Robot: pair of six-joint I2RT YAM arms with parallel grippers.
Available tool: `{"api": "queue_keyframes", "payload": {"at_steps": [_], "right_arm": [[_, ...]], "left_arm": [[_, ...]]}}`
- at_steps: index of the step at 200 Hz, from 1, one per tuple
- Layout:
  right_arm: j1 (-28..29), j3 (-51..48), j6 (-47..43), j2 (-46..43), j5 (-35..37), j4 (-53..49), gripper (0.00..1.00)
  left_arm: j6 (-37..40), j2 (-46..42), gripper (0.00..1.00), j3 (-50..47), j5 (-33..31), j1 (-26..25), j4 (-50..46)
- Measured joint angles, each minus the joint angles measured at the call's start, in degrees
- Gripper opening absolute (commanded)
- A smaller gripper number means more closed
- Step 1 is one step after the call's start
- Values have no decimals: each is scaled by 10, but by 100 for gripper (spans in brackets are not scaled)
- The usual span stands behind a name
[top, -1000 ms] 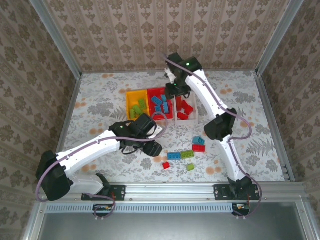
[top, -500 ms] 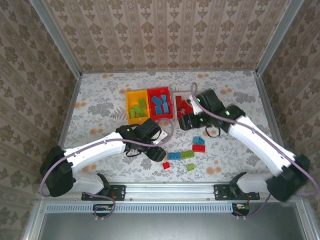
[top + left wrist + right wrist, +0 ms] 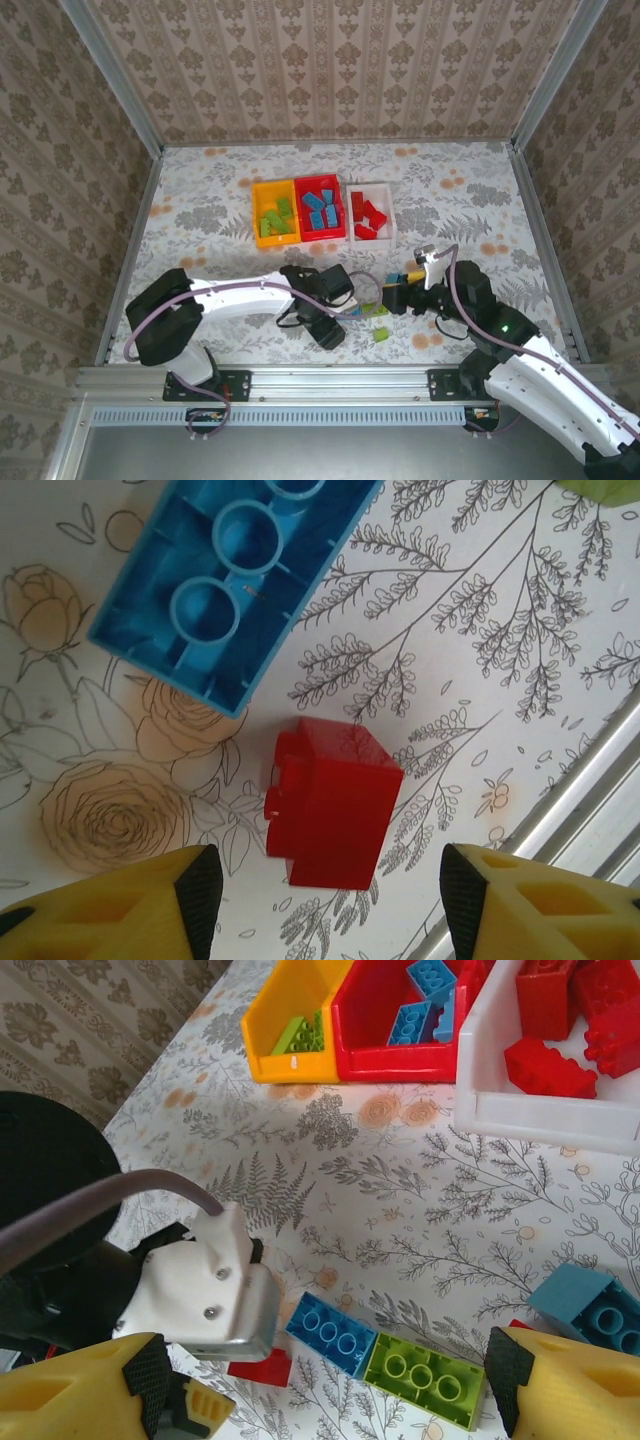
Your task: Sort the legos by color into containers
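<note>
My left end effector stood open astride a small red lego, near the metal rail at the bench edge. My right end effector gaped open above a blue lego and a lime lego, with bare bench up to the white bin.

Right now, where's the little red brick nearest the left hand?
In the left wrist view, the red brick lies on the table between the left hand's open fingers, just below an upturned blue brick.

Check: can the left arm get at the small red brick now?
Probably yes: the left end effector hangs right over the small red brick, jaws open either side, and the blue brick lies apart from it.
</note>
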Motion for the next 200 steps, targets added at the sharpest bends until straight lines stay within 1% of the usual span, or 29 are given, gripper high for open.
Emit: {"api": "queue_keyframes", "payload": {"at_steps": [19,33,42,57,60,63,65,82,110,133,150,176,200], "right_arm": [[0,-2,3,5,0,5,84],[0,-3,7,12,-1,11,84],[0,-3,10,18,-1,13,84],[0,-3,11,23,0,13,84],[0,-3,11,23,-1,12,84],[0,-3,12,23,0,12,84],[0,-3,12,23,0,12,84],[0,-3,12,23,-1,12,83],[0,-3,12,22,0,12,82],[1,-2,10,22,16,12,82],[2,-1,5,22,46,14,82],[1,0,-8,30,106,35,83],[-10,1,-12,55,157,70,85]], "left_arm": [[2,22,61,15,-6,-3,3],[4,39,57,26,-9,-6,6],[6,51,52,31,-13,-8,10],[7,69,41,35,-21,-11,14],[13,72,40,35,-22,-12,15],[11,74,43,35,-25,-13,16],[11,75,42,35,-28,-14,16],[12,76,28,36,-39,-15,16],[0,70,20,36,-55,-17,12],[-11,42,18,43,-73,-14,-17],[-21,9,18,66,-78,-2,-40],[-33,-12,19,147,-77,46,-56],[-36,29,19,251,-77,94,-63]]}}
